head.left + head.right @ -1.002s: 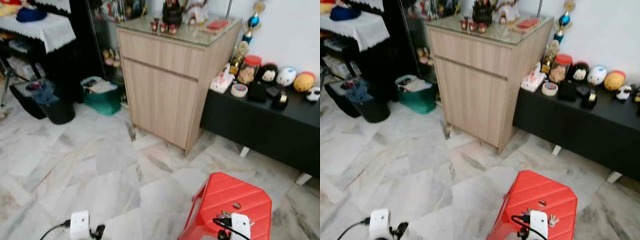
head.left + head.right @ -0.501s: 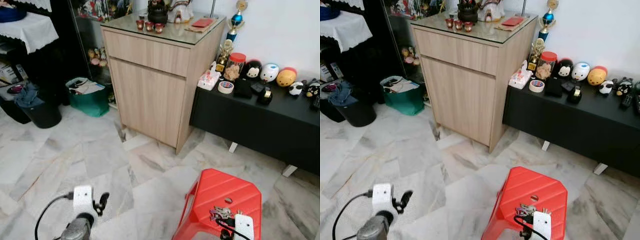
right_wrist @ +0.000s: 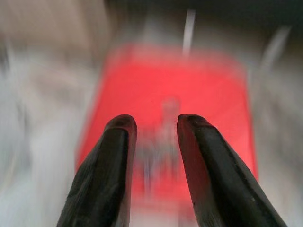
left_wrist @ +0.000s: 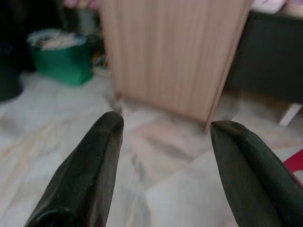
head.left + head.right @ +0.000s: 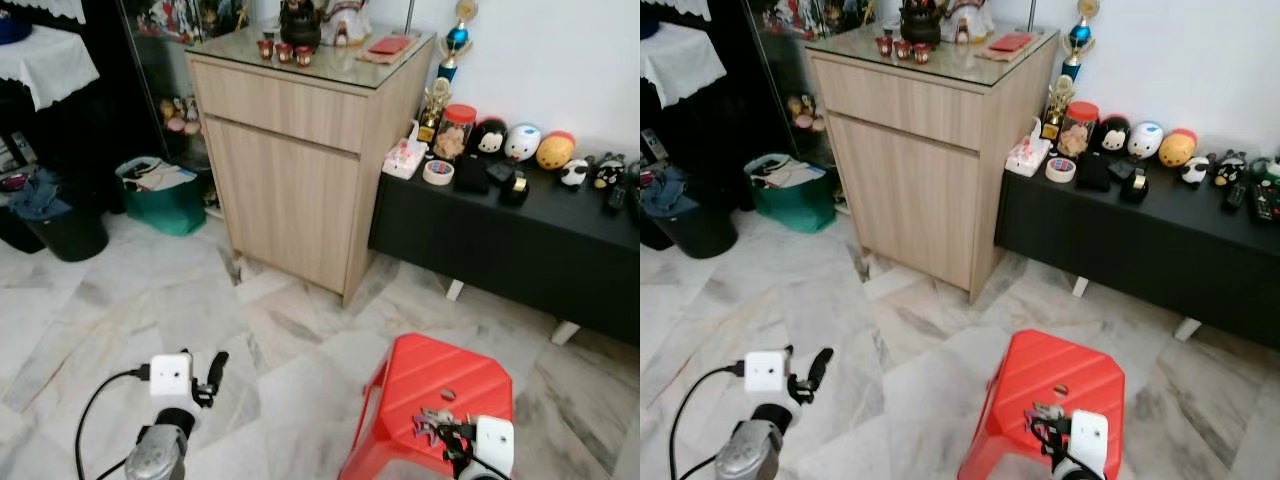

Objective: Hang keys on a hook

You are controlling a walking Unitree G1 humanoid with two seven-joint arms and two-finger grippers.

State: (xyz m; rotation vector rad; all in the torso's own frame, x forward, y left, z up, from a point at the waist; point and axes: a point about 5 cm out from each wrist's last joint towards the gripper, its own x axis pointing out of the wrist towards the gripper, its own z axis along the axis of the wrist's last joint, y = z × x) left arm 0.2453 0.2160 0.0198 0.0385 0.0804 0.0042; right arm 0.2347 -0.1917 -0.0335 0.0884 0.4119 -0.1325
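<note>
A bunch of keys lies on the top of a red plastic stool, near its front edge. My right gripper hovers just in front of the keys. In the blurred right wrist view that gripper is open, with the keys showing as a grey smear past the gap and nothing between the fingers. My left gripper is held out over the marble floor to the left of the stool. Its fingers stand wide open and empty, pointing toward the wooden cabinet.
A tall wooden cabinet with a glass top stands ahead. A low black bench with toys and a trophy runs along the wall to its right. A green box and a black bin sit at the left. Marble floor lies between.
The head camera has shifted, so the whole scene sits differently. My left arm has risen into view with its fingers apart. My right gripper stays by the keys on the stool.
</note>
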